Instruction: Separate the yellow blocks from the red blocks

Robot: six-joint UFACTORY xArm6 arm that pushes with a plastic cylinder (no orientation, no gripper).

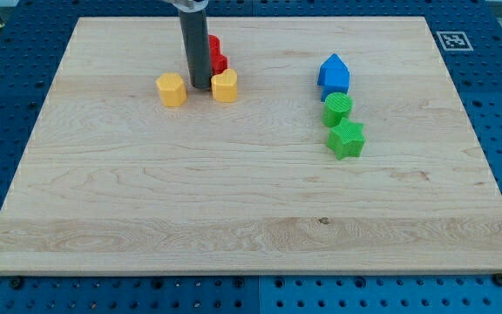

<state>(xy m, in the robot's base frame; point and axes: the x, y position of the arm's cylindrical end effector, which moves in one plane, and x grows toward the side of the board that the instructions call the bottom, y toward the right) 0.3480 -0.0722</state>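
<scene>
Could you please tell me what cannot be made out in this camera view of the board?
- Red blocks: largely hidden behind the rod; their number and shapes unclear.
- My tip, between the two yellow blocks: contact with either cannot be judged.
- Arm above the rod: cut off by the view's top.

One view, high and angled down over the whole wooden board (251, 218).

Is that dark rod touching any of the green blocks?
No: my tip stands between two yellow blocks, far from the green blocks.
</scene>
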